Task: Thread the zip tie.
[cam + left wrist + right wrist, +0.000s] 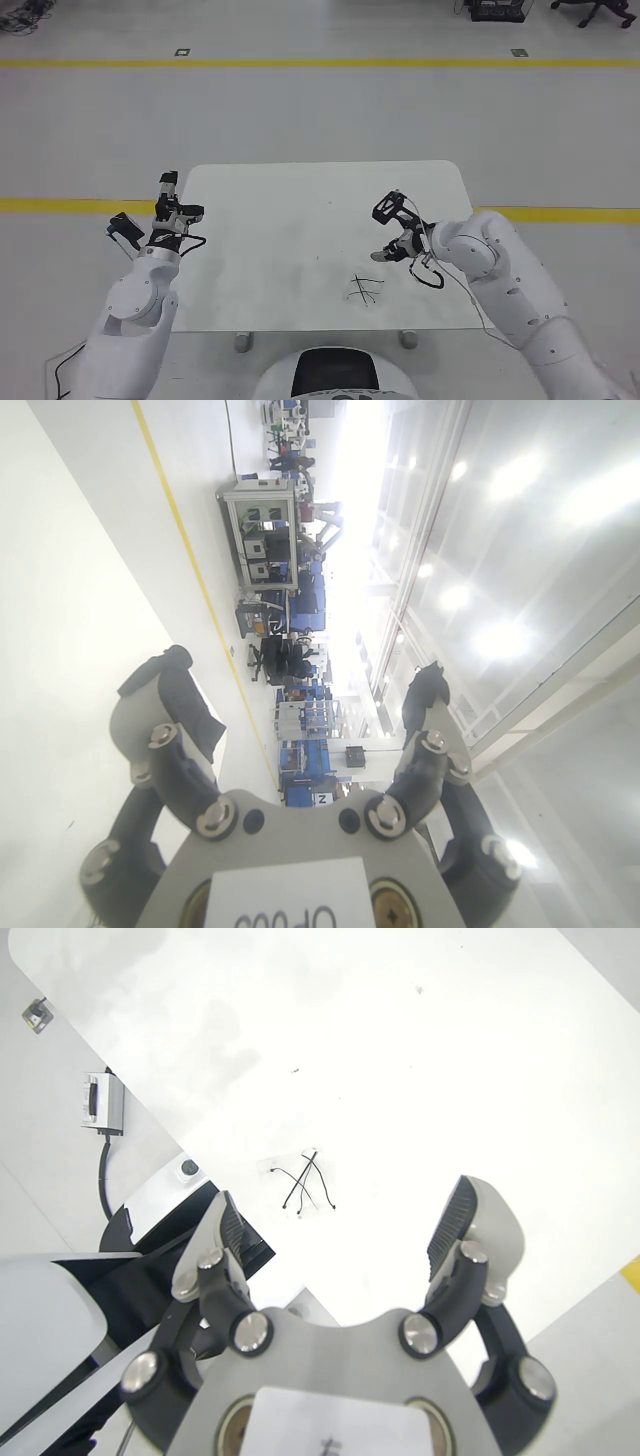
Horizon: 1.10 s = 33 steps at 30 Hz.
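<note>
Zip ties: a small crossed bunch of thin black straps, flat on the table near its front edge, right of centre. Right gripper hangs over the table's right half, near the bunch, jaws wide apart, nothing held. Left gripper sits at the table's left edge, also spread wide and empty. We expect near-weightless, springy, slick straps, hard to pinch off the surface. We'd single one out and grip it near the head, tail free.

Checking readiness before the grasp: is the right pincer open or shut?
Open. The right pincer has its ribbed fingers wide apart with nothing between them; the zip ties lie on the table beyond.
</note>
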{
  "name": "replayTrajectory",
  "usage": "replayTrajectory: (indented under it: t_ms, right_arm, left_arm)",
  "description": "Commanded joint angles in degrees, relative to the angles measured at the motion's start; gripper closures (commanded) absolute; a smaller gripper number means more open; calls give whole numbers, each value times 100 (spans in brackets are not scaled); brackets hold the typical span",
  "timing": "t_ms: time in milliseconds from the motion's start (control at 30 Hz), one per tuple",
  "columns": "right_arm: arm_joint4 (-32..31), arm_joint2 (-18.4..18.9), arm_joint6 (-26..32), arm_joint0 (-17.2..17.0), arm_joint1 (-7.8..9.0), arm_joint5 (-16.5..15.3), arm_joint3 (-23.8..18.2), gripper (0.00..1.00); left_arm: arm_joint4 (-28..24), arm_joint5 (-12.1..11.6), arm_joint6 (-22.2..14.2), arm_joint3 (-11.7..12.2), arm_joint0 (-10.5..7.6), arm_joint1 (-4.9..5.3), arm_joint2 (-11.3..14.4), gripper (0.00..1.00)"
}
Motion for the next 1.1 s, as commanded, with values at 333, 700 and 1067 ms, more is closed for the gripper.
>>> replayTrajectory:
  t_ms: [333, 700, 1067]
  right_arm:
    - [5, 8, -5, -3, -1, 0, 0, 0]
    - [-408, -464, 203, 66, 101, 0, -164, 0]
    - [-479, -1376, 550, 458, 361, 0, -167, 0]
  left_arm:
    - [0, 0, 0, 0, 0, 0, 0, 0]
    - [0, 0, 0, 0, 0, 0, 0, 0]
    - [0, 0, 0, 0, 0, 0, 0, 0]
